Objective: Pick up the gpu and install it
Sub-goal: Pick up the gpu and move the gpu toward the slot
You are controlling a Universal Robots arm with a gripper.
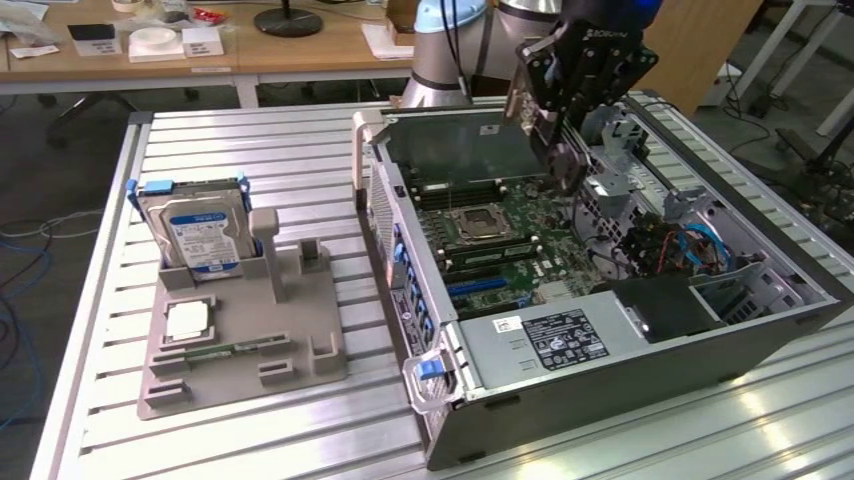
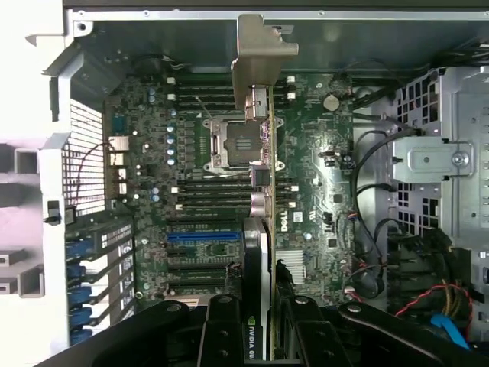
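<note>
**Q:** Status on your rig?

**A:** My gripper (image 1: 563, 150) is clamped on the flat green gpu card with a silver end bracket (image 1: 461, 150). I'm holding it upright inside the open grey computer case (image 1: 601, 372), over the motherboard (image 2: 321, 176). In the exterior view it's at 1 o'clock from the square CPU socket (image 1: 481, 222).

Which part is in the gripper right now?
The gpu, held edge-on above the motherboard; the hard drive, CPU and memory stick sit on the grey holder.
</note>
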